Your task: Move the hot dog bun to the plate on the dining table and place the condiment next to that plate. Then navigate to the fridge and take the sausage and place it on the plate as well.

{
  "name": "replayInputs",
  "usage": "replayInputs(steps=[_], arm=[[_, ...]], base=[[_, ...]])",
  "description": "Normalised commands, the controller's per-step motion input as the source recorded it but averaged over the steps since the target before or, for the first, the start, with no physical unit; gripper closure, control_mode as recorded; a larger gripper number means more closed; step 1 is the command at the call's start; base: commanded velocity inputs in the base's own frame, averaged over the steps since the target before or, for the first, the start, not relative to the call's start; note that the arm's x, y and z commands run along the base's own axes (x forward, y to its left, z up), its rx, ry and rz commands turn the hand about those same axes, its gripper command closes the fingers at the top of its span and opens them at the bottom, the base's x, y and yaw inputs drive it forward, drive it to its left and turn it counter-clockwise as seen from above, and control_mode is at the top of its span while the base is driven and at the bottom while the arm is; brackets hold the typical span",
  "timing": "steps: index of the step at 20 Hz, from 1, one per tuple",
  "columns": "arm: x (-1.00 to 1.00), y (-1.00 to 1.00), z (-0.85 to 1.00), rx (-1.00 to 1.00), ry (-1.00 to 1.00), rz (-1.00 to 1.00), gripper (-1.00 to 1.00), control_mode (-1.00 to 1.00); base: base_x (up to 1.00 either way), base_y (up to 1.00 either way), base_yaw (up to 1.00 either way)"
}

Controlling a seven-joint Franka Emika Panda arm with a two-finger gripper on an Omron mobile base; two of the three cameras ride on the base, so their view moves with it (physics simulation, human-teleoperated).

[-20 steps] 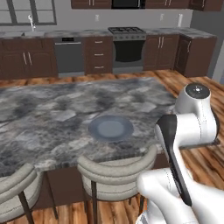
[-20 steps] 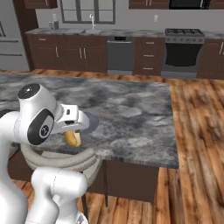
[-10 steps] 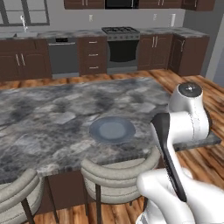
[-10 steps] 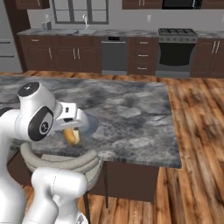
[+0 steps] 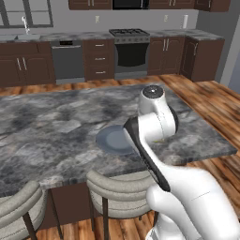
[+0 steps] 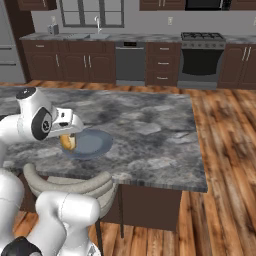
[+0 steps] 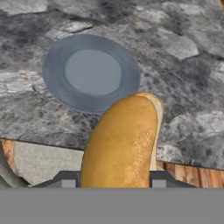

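A: Which step is being worked on?

B: The first one, by the look of it. The hot dog bun (image 7: 120, 140) is being carried toward the plate (image 7: 92, 72) on the dining table (image 5: 56, 122). In the hand view the bun is clamped between the fingers of the gripper (image 7: 114, 183), which are closed narrowly against its sides, and its far end points out toward the plate.

A: Where is the plate placed?

B: On the stone top, close to the near edge of the dining table, just beyond a padded stool (image 5: 119, 190) tucked under that edge. In the right base view the bun (image 6: 67, 142) is seen at the left rim of the plate (image 6: 90, 144), held above the table rather than resting on anything.

A: Is the bun over the plate yet?

B: Not fully, it is judged. In the hand view the tip of the bun overlaps the plate's near rim, while most of it hangs over the stone top.

A: What is called for next?

B: The bun would need to be carried further inward until it is above the plate's flat centre, then lowered and released only once it is close to the surface, since it could roll off the rim if dropped early. The condiment and the sausage are not yet dealt with.
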Motion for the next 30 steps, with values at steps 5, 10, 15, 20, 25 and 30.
replayInputs(steps=[5,10,15,20,25,30], arm=[[0.95,0.53,-0.53,0.07,0.15,0.00,1.00,-1.00],[0.65,0.07,-0.61,0.10,0.05,0.00,1.00,-1.00],[0.48,0.13,-0.65,0.03,0.03,0.00,1.00,-1.00],[0.49,0.28,-0.31,0.00,0.07,0.00,1.00,-1.00],[0.45,0.10,-0.30,0.00,0.06,0.00,1.00,-1.00],[0.30,0.04,-0.28,0.00,0.01,0.00,1.00,-1.00]], base=[[0.00,0.00,0.00],[0.00,0.00,0.00],[0.00,0.00,0.00],[0.00,0.00,0.00],[0.00,0.00,0.00],[0.00,0.00,0.00]])
